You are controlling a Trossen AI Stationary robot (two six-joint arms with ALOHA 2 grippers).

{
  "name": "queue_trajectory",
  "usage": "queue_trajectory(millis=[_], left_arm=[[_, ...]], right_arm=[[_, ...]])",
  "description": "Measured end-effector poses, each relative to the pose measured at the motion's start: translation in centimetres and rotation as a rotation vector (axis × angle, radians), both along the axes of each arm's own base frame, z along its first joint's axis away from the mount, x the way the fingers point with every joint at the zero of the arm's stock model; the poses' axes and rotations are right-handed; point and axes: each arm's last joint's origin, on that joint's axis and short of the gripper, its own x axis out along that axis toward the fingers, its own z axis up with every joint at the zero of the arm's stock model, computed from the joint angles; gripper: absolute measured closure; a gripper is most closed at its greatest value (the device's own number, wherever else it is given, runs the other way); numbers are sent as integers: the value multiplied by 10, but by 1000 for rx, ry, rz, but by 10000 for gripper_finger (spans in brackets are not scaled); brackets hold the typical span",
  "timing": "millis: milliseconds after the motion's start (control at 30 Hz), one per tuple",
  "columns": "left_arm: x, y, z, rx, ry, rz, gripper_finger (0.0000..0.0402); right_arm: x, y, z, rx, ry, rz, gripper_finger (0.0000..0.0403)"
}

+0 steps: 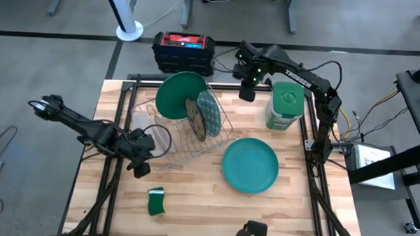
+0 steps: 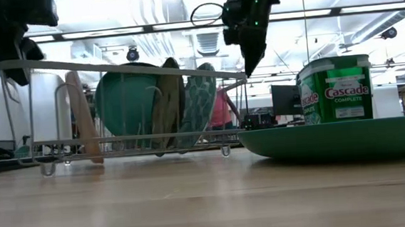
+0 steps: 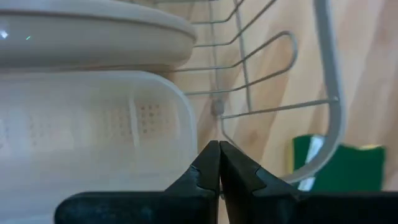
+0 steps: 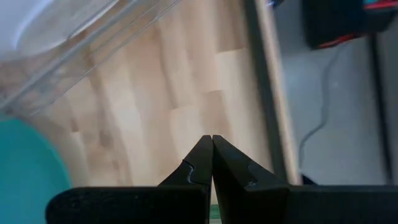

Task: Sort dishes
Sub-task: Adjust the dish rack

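Observation:
A wire dish rack (image 1: 220,129) stands mid-table. On edge in it are a dark green plate (image 1: 180,94), a brownish plate (image 1: 194,119), a grey-green patterned plate (image 1: 210,109) and, at its left end, a whitish-clear plate (image 2: 81,120). A teal plate (image 1: 250,165) lies flat on the table to the rack's right. My left gripper (image 1: 141,169) is shut, hanging over the rack's near left corner, close to the whitish plate (image 3: 93,31). My right gripper (image 1: 247,91) is shut, high over the table's far edge, between the rack and the canister.
A green lidded canister (image 1: 286,107) stands at the far right, behind the teal plate. A small green sponge (image 1: 156,201) lies near the front left. Off the table's far edge sits a black and red box (image 1: 184,50). Bare wood shows along the near edge.

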Motion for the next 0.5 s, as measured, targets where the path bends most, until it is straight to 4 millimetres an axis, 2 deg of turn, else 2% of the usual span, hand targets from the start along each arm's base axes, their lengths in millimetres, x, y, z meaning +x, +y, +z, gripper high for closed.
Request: queue_trajectory(millis=[300, 500], left_arm=[[-20, 10, 2, 73, 75, 9, 401], [-32, 18, 2, 177, 116, 18, 401]], right_arm=[[6, 13, -62, 92, 66, -3, 403], [11, 22, -74, 130, 34, 15, 403]])
